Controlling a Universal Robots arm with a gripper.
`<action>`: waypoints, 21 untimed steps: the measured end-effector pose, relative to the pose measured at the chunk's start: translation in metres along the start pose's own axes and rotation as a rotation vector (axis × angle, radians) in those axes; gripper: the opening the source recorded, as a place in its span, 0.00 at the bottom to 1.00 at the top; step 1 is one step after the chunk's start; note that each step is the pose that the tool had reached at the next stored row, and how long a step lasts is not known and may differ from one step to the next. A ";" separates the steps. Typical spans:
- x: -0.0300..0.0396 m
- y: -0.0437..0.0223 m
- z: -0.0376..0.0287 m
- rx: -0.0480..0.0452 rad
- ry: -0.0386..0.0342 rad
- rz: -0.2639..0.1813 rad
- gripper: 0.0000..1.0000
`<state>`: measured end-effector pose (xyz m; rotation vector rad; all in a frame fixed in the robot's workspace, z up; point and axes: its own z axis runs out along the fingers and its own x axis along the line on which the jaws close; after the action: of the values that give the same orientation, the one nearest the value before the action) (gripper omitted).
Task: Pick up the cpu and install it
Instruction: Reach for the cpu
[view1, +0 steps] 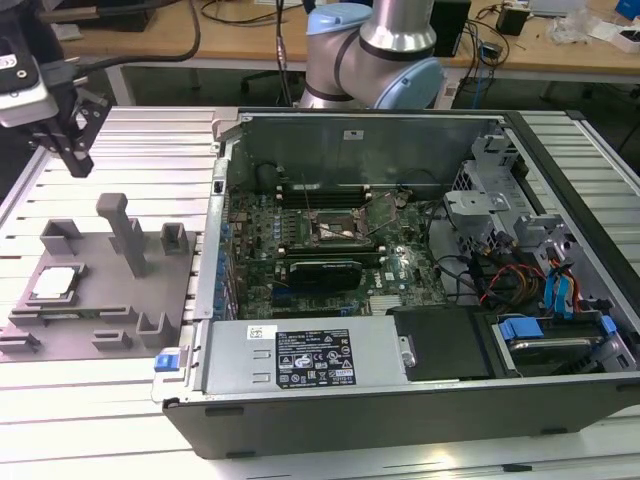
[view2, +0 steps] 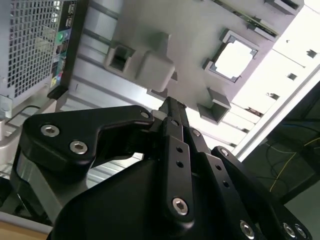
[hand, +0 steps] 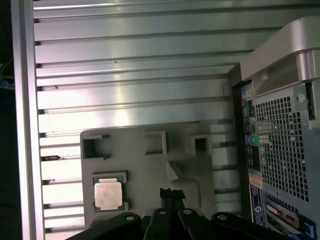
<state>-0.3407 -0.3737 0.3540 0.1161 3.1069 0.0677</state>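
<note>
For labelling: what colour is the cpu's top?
Shiny silver-grey; the cpu shows best in the first wrist view.

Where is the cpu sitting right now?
In the exterior view the cpu lies in a corner pocket of the grey fixture plate, on the exterior view's left, outside the open computer case.

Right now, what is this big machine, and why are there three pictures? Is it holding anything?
It is a robot arm with a black hand at its end. One picture comes from a camera standing nearby. The other two come from cameras riding near the hand, looking down past it. On the ribbed metal table lie a grey holder plate and an open computer. The small shiny square in the plate is the cpu. The hand hangs above the plate, closed and holding nothing.
</note>
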 end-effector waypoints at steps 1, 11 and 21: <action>0.0047 -0.0004 0.0018 0.0001 0.0001 0.000 0.11; 0.0292 -0.0078 0.0226 0.0000 0.0002 0.000 0.11; 0.0380 -0.0188 0.0371 0.0001 0.0000 0.000 0.11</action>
<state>-0.3787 -0.3880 0.3149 0.1161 3.1069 0.0676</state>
